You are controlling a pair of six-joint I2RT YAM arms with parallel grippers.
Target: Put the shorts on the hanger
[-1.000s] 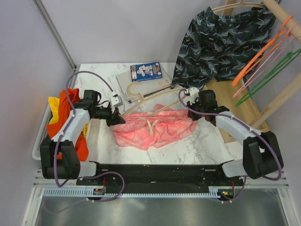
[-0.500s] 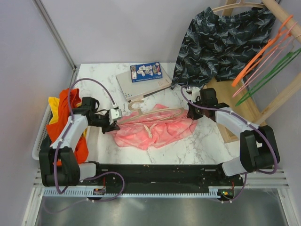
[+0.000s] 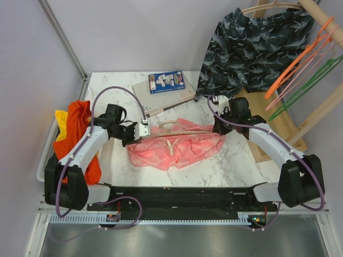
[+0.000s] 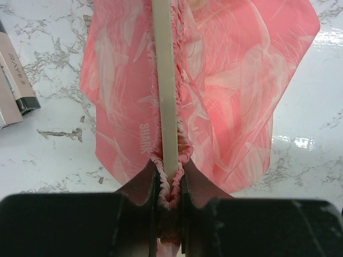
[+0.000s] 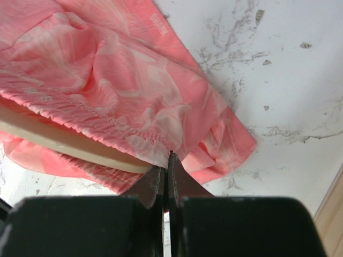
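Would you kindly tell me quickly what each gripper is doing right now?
Left gripper: jaws closed on the shorts waistband, with the hanger end between them.
Right gripper: jaws closed, pinching the shorts' waistband edge.

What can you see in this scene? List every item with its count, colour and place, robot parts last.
shorts: one, salmon-pink, mid-table
hanger: one, pale beige, inside the waistband
navy shorts: one, dark patterned, hanging back right
orange hanger: one, on the rack
pink hanger: one, beside the orange one
green hanger: one, lowest of the three
wooden rack: one, tan, right
booklet: one, blue, on the box
flat box: one, pale, back of table
garments: two, orange-red and yellow, in the basket
basket: one, white, left
table: one, white marble
left gripper: one, black, shut on waistband and hanger end
right gripper: one, black, shut on the waistband's other end
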